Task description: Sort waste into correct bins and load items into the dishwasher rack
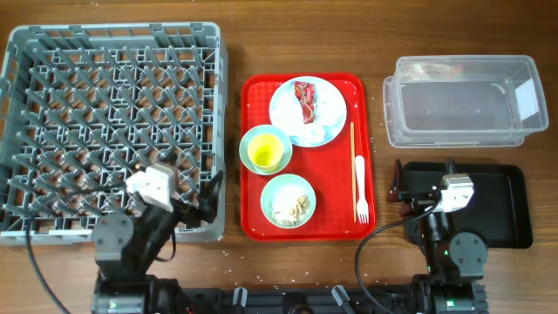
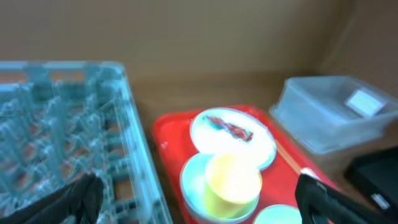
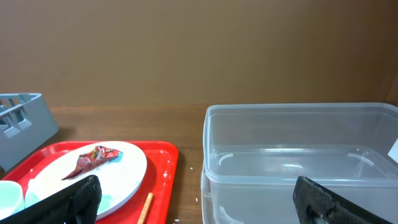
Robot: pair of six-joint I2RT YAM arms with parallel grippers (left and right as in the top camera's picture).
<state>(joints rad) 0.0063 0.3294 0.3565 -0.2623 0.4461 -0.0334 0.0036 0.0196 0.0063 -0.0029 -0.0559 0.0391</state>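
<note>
The grey dishwasher rack (image 1: 113,122) fills the left. A red serving tray (image 1: 342,92) holds a pale blue plate (image 1: 324,122) with the red wrapper (image 1: 306,103), a bowl (image 1: 251,150) with the yellow cup (image 1: 266,152) in it, a bowl (image 1: 288,201) with rice crumbs, chopsticks (image 1: 352,144) and a white fork (image 1: 359,187). The clear tub (image 1: 462,100) and black tray (image 1: 501,205) are at the right. My left gripper (image 1: 202,202) is open and empty at the rack's near right corner, facing the cup (image 2: 233,180). My right gripper (image 1: 401,190) is open and empty, facing the tub (image 3: 298,162). A crumpled white napkin is on the plate.
The wooden table shows between the rack and red tray and around the tub. In the left wrist view the rack (image 2: 62,137) is at left and the tub (image 2: 329,115) at far right. In the right wrist view the plate (image 3: 118,177) with the wrapper (image 3: 93,158) lies at left.
</note>
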